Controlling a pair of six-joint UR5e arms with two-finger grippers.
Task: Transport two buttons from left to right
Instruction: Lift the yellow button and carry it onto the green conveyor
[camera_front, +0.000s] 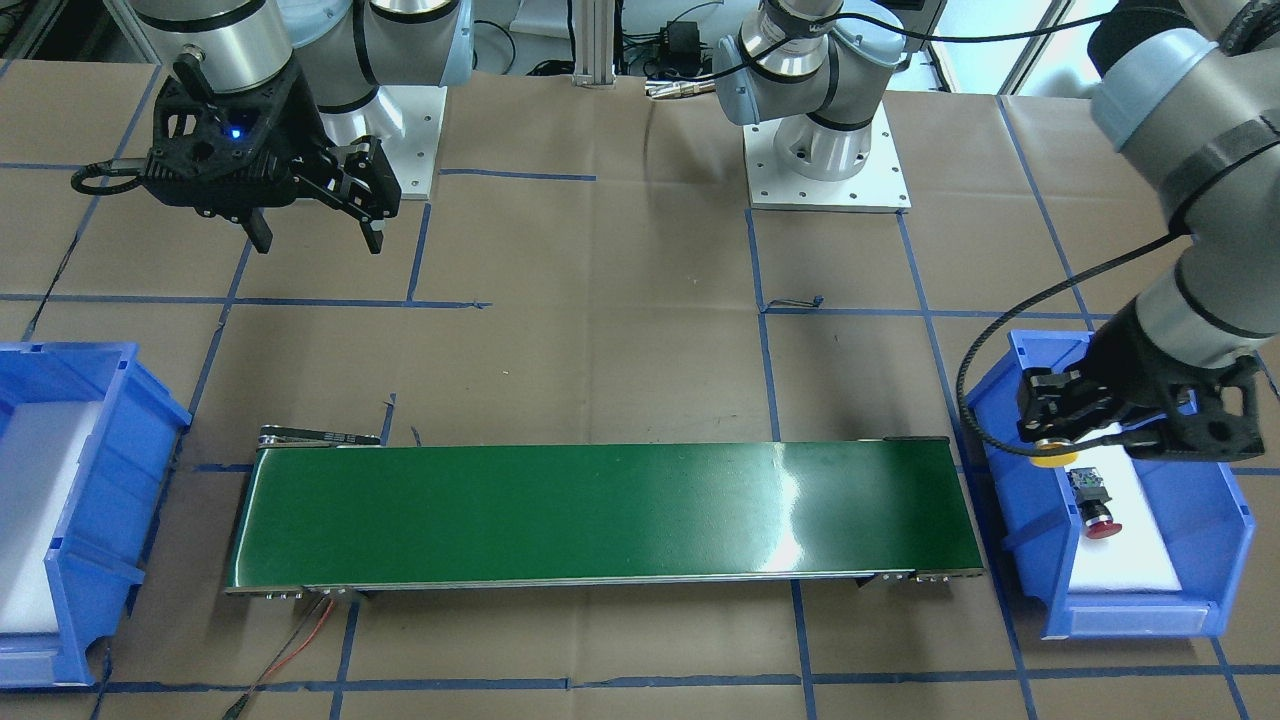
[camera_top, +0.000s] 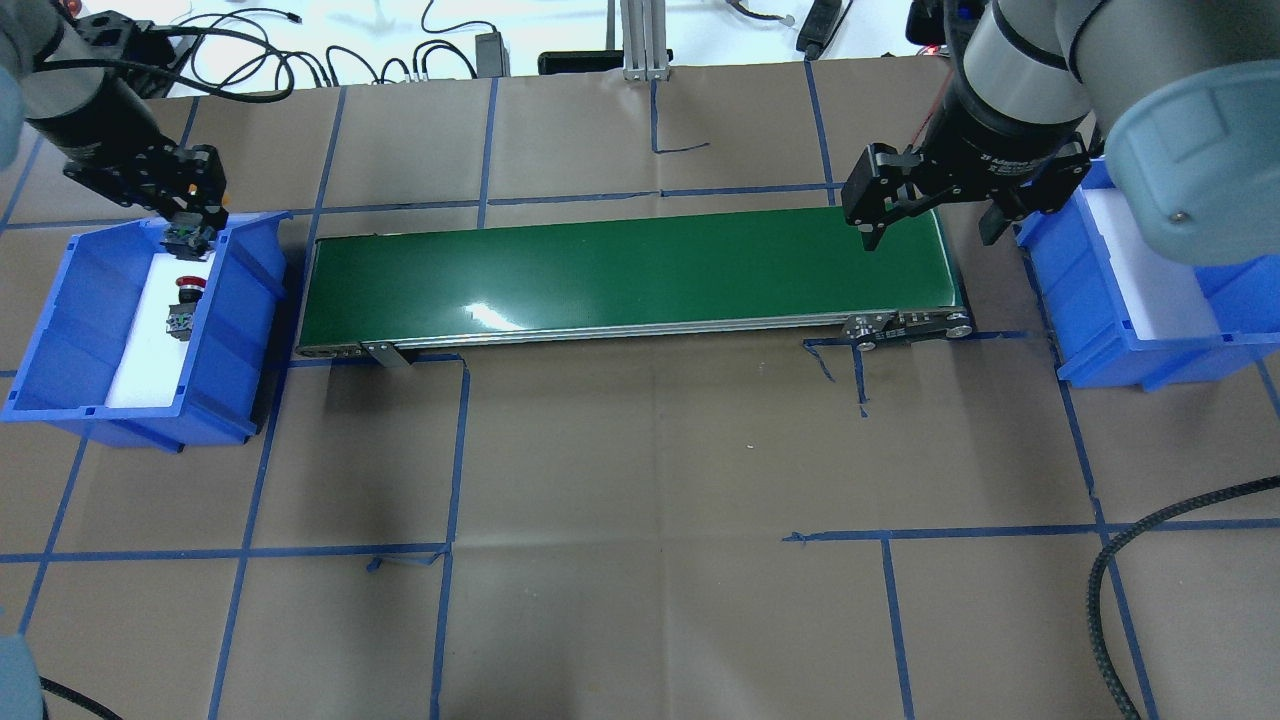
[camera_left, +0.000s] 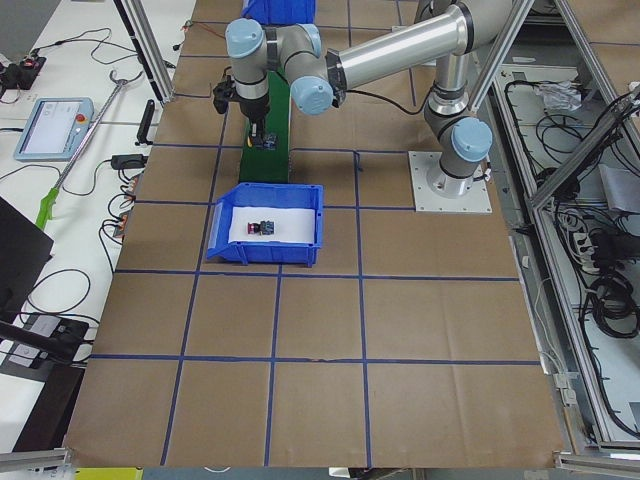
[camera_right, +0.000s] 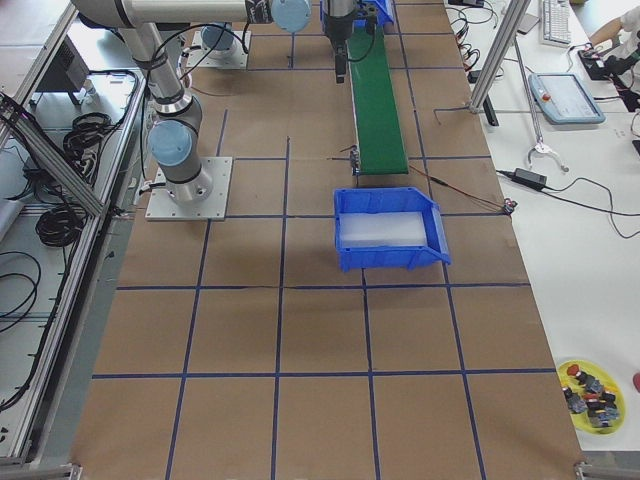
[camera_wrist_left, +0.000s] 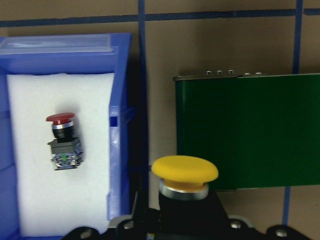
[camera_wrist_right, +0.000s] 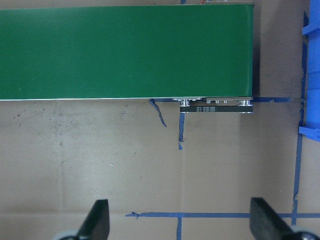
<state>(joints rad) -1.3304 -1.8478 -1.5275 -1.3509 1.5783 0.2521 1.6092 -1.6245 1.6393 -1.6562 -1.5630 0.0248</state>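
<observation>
One yellow button (camera_wrist_left: 185, 169), one red button (camera_wrist_left: 62, 139); two blue bins (camera_top: 235, 340) (camera_top: 1100, 345); one conveyor (camera_top: 630, 270).

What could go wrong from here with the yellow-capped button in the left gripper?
1. The left gripper holds the yellow-capped push-button close to the blue plastic bin's wall. A low carry toward the green conveyor belt might clip it.
2. Laid on its side, as the red-capped push-button lies, it may roll on the belt.
3. The open right gripper hovers near the belt's far end. A button could ride off before it grabs.
</observation>
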